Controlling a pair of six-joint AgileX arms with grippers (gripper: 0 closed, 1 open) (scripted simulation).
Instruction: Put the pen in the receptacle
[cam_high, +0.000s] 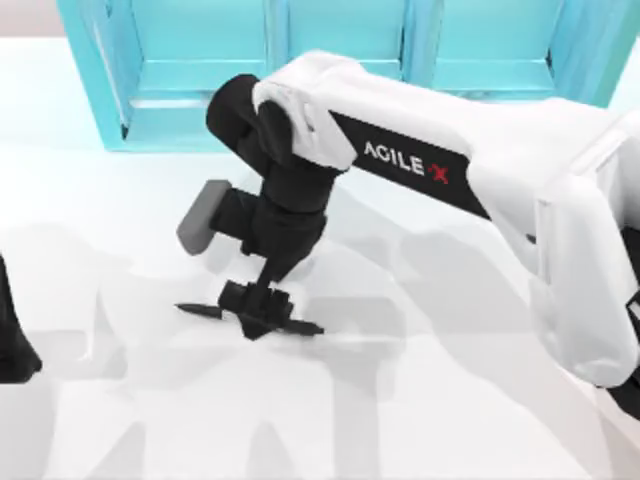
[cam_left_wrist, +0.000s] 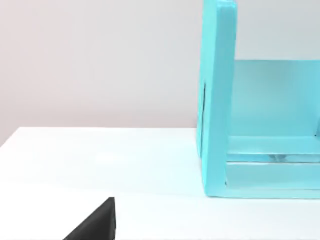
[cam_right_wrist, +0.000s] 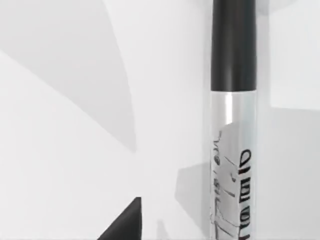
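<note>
The right hand (cam_high: 262, 306) is low over the middle of the white tabletop (cam_high: 420, 400), and its fingers are open around the pen (cam_high: 300, 326), which lies flat and sticks out on both sides of them. The turquoise receptacle (cam_high: 330, 60) stands at the far edge, well apart. The left hand (cam_high: 12, 345) is parked at the left edge; I cannot tell its state.

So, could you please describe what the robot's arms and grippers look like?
The right arm has glossy white shells with a black band marked AGILE X in white with a red X, a black wrist, a grey camera block and a black right gripper. The left arm is a black shape.
</note>
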